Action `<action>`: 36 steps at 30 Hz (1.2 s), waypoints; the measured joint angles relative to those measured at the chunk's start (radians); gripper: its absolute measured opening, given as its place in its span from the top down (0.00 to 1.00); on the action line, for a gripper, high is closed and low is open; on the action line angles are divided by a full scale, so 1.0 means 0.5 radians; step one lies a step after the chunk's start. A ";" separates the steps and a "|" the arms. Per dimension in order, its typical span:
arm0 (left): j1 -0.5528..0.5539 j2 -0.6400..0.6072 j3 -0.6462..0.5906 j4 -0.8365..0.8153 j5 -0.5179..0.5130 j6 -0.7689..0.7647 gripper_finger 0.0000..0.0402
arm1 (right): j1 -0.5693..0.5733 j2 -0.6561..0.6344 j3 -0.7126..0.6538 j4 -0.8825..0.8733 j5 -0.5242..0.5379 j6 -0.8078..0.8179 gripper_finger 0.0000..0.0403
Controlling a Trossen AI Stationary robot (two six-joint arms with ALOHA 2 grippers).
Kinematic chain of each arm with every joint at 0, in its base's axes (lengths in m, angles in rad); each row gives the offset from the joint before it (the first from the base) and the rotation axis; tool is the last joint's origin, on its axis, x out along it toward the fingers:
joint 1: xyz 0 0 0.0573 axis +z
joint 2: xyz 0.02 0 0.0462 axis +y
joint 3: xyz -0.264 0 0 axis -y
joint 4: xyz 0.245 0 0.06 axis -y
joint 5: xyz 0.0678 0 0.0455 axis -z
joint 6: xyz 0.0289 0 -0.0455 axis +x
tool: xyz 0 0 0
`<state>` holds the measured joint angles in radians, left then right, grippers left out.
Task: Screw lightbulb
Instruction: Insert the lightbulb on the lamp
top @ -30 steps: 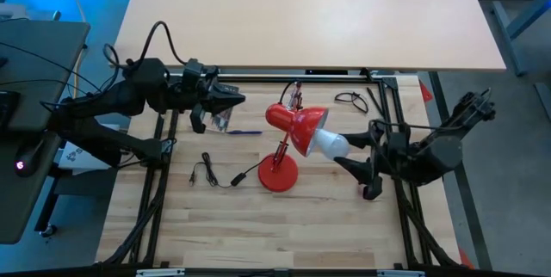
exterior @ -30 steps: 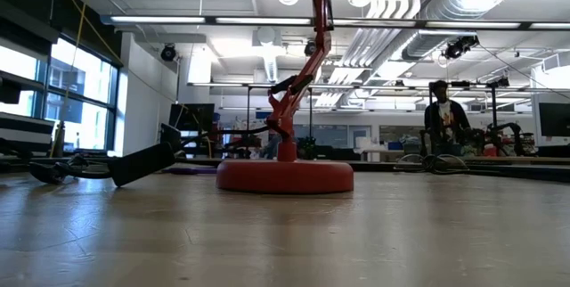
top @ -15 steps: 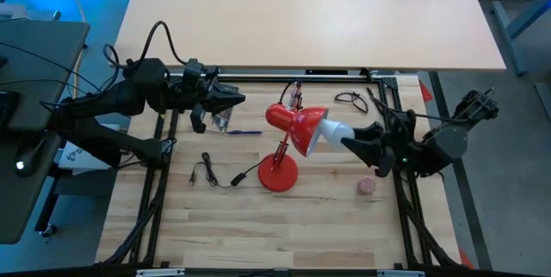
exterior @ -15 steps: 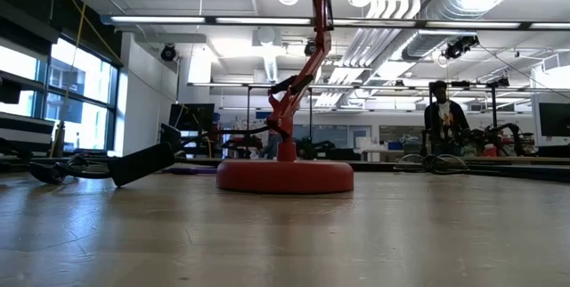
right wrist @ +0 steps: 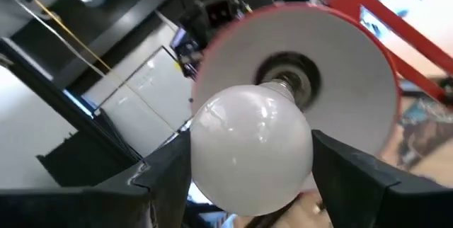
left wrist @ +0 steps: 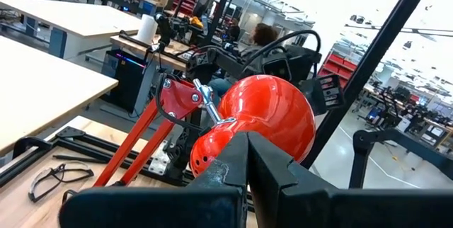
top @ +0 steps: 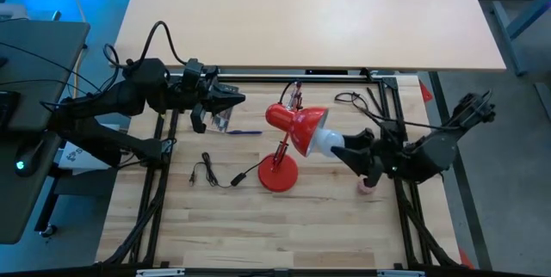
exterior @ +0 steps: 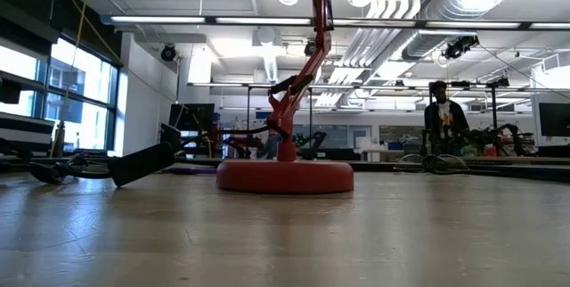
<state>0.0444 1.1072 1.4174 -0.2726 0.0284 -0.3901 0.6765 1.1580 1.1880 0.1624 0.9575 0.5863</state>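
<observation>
On the right side of the wooden worktop (top: 258, 225), the right tool (top: 346, 150) grasps the lightbulb (top: 328, 144), its 2 dark fingers (right wrist: 354, 168) pressed against the white globe from either side. The lightbulb sits at the mouth of the red lamp's shade (top: 303, 128), and in the right wrist view its grey screw base (right wrist: 283, 86) points into the dark socket (right wrist: 294, 72) at the centre of the white inside of the shade; whether the threads have engaged cannot be told. The lamp's round red base (top: 277, 174) stands near the middle of the worktop, with its jointed red arm (exterior: 303, 64) rising from it in the low view. A small pink ball (top: 368, 185) lies on the wood just beside the right arm.

Farther left, the left tool (top: 234, 99) hangs above the worktop's back edge, its fingers clenched with nothing between them, well apart from the lamp. A black cable with a plug (top: 215, 176) lies on the wood to the left of the lamp base, and a pair of glasses (top: 349, 99) rests near the back edge. A person (exterior: 443, 122) stands in the room beyond.
</observation>
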 joint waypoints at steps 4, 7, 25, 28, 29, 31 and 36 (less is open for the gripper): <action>0.000 0.000 0.000 -0.001 0.000 -0.002 1.00 | 0.000 0.012 -0.199 0.560 -0.016 -0.306 0.38; 0.000 0.000 0.000 0.000 0.001 -0.003 1.00 | 0.000 -0.004 -0.419 1.039 -0.099 -0.421 0.38; 0.003 0.001 0.000 0.000 -0.078 -0.106 1.00 | -0.166 -0.012 -0.190 0.222 -0.197 -0.336 0.38; -0.015 0.001 0.000 0.000 -0.074 -0.108 1.00 | -0.192 -0.012 -0.192 0.223 -0.299 -0.388 0.38; -0.025 0.001 0.000 0.000 -0.071 -0.108 1.00 | -0.194 -0.012 -0.203 0.234 -0.316 -0.384 0.38; -0.043 0.001 0.000 -0.001 -0.068 -0.109 1.00 | -0.203 -0.011 -0.233 0.244 -0.310 -0.400 0.38; -0.066 0.031 0.000 -0.055 -0.066 -0.221 1.00 | -0.248 -0.012 -0.249 0.285 -0.314 -0.458 0.38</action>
<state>0.0113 1.1227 1.4174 -0.3002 -0.0048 -0.5006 0.5528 1.1519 1.0634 0.3050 0.8005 0.3572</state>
